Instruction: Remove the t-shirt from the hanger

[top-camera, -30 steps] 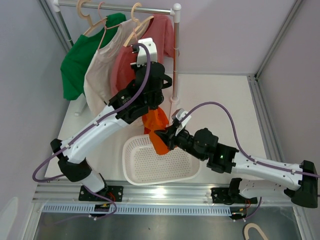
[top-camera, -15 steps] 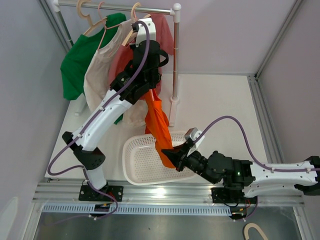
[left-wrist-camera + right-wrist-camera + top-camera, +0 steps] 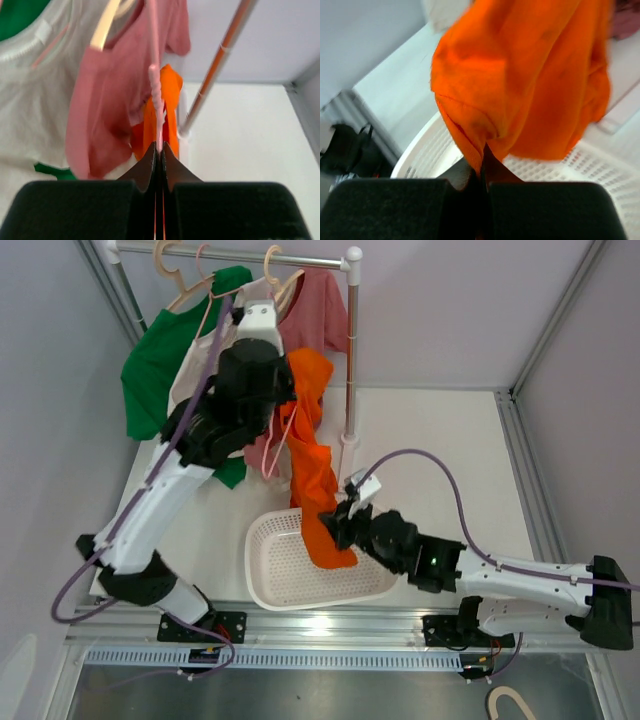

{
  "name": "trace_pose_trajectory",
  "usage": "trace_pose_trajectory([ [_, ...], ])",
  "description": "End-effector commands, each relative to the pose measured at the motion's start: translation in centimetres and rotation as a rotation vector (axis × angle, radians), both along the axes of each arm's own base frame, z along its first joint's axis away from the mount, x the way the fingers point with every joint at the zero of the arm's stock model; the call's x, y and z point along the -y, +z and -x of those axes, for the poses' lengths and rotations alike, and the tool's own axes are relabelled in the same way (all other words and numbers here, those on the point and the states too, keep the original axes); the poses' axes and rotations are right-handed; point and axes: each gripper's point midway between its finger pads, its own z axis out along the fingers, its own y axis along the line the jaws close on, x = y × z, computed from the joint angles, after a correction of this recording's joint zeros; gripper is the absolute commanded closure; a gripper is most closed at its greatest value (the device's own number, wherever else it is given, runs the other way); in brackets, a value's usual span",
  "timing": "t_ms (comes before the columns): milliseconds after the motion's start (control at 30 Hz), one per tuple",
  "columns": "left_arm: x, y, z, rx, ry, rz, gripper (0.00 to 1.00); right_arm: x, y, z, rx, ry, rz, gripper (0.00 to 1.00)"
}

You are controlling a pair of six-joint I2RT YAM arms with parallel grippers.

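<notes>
Orange t-shirt (image 3: 310,465): light, limp cloth, strung from beside the left pincer (image 3: 159,150) down into the right pincer (image 3: 482,150); best grabbed by a bunched hem fold, should slide off easily; white basket (image 3: 270,575) just under the right pincer; pink hanger (image 3: 154,85) clamped in left pincer; right pincer clenched on shirt's lower fold; since half a second ago, left pincer turned almost in place, shirt top more in view.

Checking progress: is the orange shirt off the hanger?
Seemingly not: the shirt drapes from the hanger that the left gripper holds; the right gripper pinches its lower end.
</notes>
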Motion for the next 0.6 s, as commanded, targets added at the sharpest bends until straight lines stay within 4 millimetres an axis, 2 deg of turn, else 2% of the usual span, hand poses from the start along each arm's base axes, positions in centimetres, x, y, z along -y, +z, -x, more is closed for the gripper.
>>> trace_pose_trajectory([
  [0,-0.1,0.2,5.1,-0.044,-0.166,0.154,0.99,0.6,7.1,-4.6,0.047,-0.043,-0.134,1.00],
  [33,-0.3,0.3,5.9,-0.047,-0.189,0.155,0.99,0.7,6.9,-5.8,0.050,-0.057,-0.106,1.00],
  [67,-1.1,1.3,7.2,-0.028,-0.217,0.177,0.99,0.6,7.3,-6.5,0.054,-0.046,-0.104,1.00],
  [100,-1.1,0.4,7.8,-0.045,-0.247,0.157,0.99,1.3,9.0,-8.5,0.076,-0.086,-0.120,1.00],
  [133,-1.1,0.4,8.6,-0.056,-0.284,0.158,0.99,1.0,8.5,-9.6,0.079,-0.093,-0.091,1.00],
  [200,-1.8,0.8,10.5,-0.047,-0.340,0.167,0.99,0.9,9.2,-11.1,0.082,-0.093,-0.090,1.00],
  [233,-1.9,0.9,11.2,-0.051,-0.365,0.175,0.99,1.0,10.0,-12.5,0.088,-0.111,-0.093,1.00],
  [433,-6.2,2.2,14.6,0.024,-0.347,0.210,0.99,0.2,13.7,-14.9,0.139,-0.101,-0.082,1.00],
  [467,-6.9,2.7,15.0,0.048,-0.338,0.227,0.99,-0.1,16.2,-15.6,0.173,-0.103,-0.093,1.00],
  [500,-7.1,2.2,15.0,0.060,-0.330,0.230,0.99,-0.1,17.1,-15.9,0.180,-0.101,-0.087,1.00],
  [533,-8.8,3.3,16.4,0.119,-0.324,0.269,0.99,0.0,18.0,-16.2,0.187,-0.103,-0.076,1.00],
  [567,-9.9,3.6,16.6,0.153,-0.295,0.282,0.99,-0.1,21.4,-16.3,0.233,-0.102,-0.113,1.00],
])
